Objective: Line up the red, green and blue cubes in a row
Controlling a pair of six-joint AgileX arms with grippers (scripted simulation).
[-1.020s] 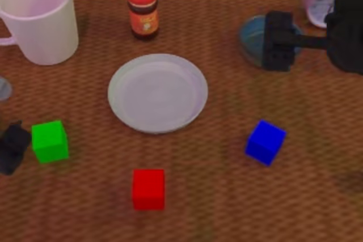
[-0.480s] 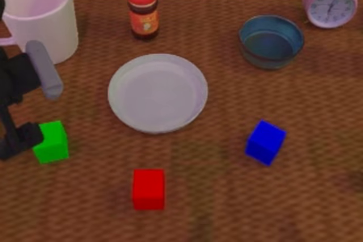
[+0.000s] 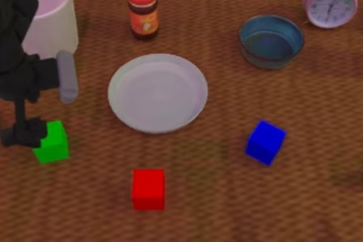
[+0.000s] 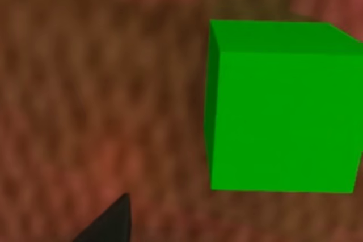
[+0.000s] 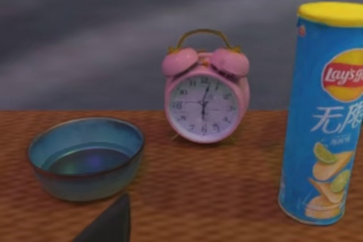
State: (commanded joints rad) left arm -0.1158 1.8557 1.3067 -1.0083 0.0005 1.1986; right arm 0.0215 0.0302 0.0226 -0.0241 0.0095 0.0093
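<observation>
The small matte bright green cube [image 3: 52,142] sits at the table's eight o'clock in the top view, the left tool [image 3: 22,132] just beside it (finger spread: cannot tell). In the left wrist view the cube [image 4: 283,109] lies off-centre; centre over it before descending. Right arm is out of sight.

Table [image 3: 227,21]: brown woven-pattern surface, fills most of top view. Wall [image 5: 85,32]: plain grey, blurred, behind far table edge. Light even, soft shadows only.
</observation>
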